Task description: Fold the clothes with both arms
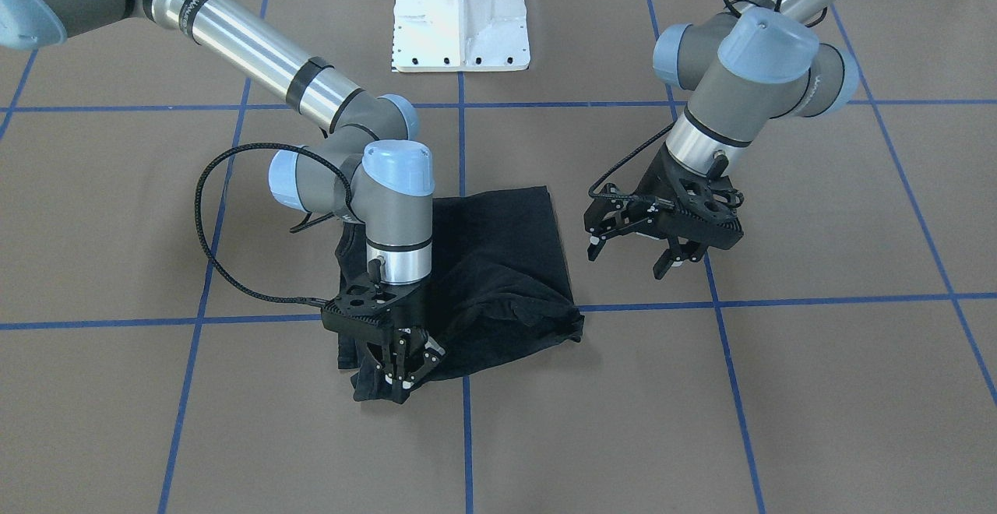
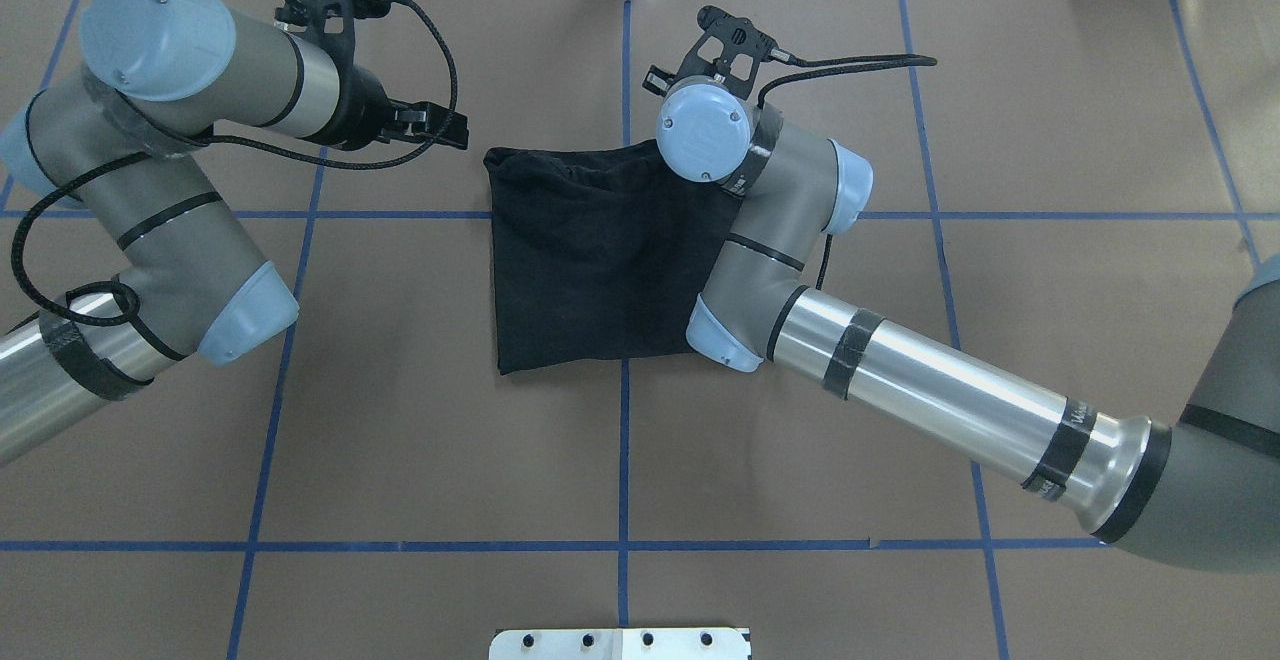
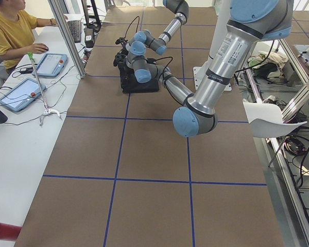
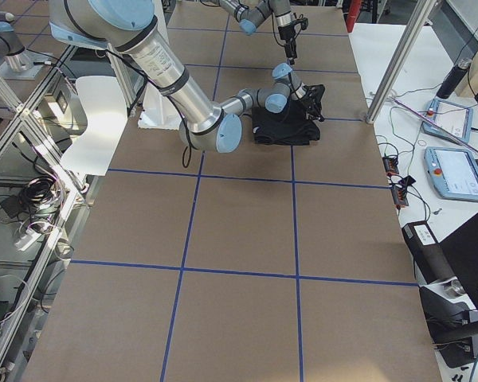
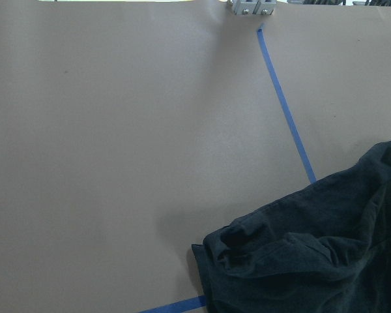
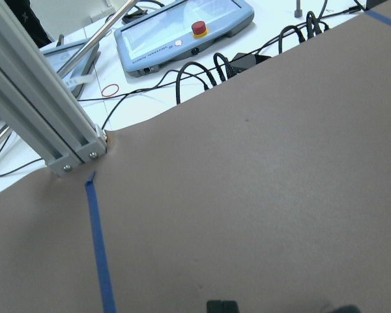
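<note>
1. Out from the white pedestal base, well apart from it toward the operators' side, the black T-shirt lies folded to a rough rectangle with no print showing. It straddles the blue tape line that runs out from the base. Its edge farthest from the base is rumpled.
2. right gripper: sits at the shirt corner farthest from the base, on the robot's right. Jaws look drawn together on bunched cloth. It's black on black, so that's my read, not a certainty. That corner looks raised off the table.
3. left gripper: to the robot's-left side of the base line, nearer the base than the right gripper. It hovers just beside the shirt's side edge, clear of the cloth. Jaws are spread wide with nothing in them.
4. Risk: only one corner is held. If the right arm pulls toward the base now, the free corner will likely drag, and the fold goes skewed or the stack opens up.
5. Risk: the pinch may hold one layer only, in which case the lower layers stay put and bunch.
6. Risk: if the left gripper drops short of the hem it closes on bare table, too deep and it scoops extra layers.
7. Risk: with both wrists working along that far edge, watch arm-to-arm clearance.
</note>
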{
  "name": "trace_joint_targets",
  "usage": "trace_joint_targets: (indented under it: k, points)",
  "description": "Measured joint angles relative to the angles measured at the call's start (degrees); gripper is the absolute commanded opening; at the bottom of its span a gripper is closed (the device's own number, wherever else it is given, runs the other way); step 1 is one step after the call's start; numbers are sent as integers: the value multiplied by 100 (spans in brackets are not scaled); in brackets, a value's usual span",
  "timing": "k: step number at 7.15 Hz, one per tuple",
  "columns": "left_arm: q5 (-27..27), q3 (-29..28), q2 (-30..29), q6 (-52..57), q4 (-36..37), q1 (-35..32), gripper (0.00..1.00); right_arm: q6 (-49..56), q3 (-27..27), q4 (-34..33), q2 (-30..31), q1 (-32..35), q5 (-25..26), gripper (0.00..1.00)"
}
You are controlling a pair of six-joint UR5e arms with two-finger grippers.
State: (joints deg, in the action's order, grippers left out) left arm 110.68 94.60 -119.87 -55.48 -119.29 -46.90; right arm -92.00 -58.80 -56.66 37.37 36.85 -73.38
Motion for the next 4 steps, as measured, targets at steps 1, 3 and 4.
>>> trace_joint_targets:
  k: [1, 3, 4]
  points:
    - [0, 64, 34, 12, 37, -5, 100, 212, -71, 57, 50, 144, -326, 100]
    - [-3, 468, 182, 339, 653, -84, 100, 1061, -973, -216, 655, 398, -1226, 100]
    - [-8, 870, 331, 830, 1215, -184, 100, 1484, -1868, -586, 1242, 624, -1837, 100]
